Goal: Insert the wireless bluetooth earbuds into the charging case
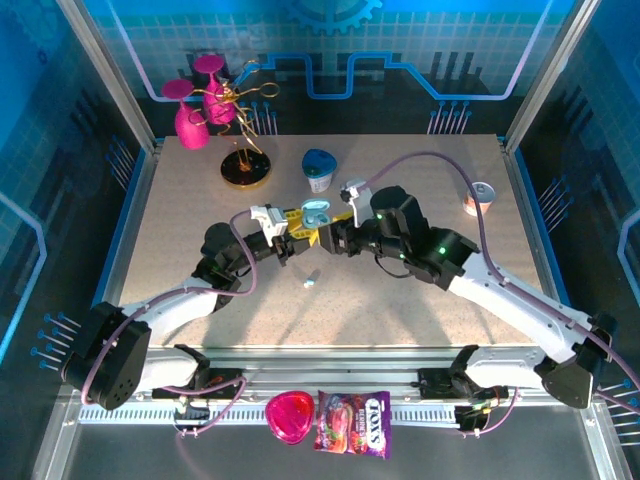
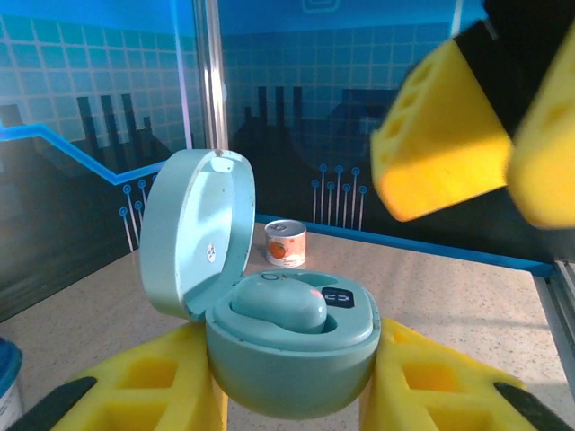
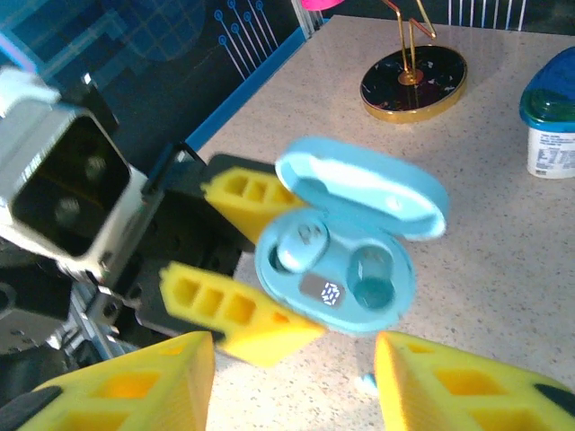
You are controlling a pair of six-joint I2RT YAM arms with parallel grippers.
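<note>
My left gripper [image 1: 300, 225] is shut on the pale-blue charging case [image 1: 316, 214], holding it high above the table with its lid open. In the left wrist view the case [image 2: 292, 346] sits between my yellow fingers [image 2: 162, 377], and one earbud [image 2: 278, 305] lies in it. The right wrist view shows that earbud [image 3: 301, 247] resting in the left socket, not fully sunk, and the right socket [image 3: 370, 277] bare. My right gripper [image 3: 292, 395] stands open just before the case, with nothing between its fingers. Another earbud [image 1: 309, 284] lies loose on the table below the case.
At the back stand a gold-based jewellery stand [image 1: 245, 170] hung with pink wine glasses, and a white jar with a blue lid [image 1: 319, 168]. A small can [image 1: 481, 197] sits at the right edge. A pink dish [image 1: 290, 415] and a candy bag [image 1: 352, 423] lie on the front rail.
</note>
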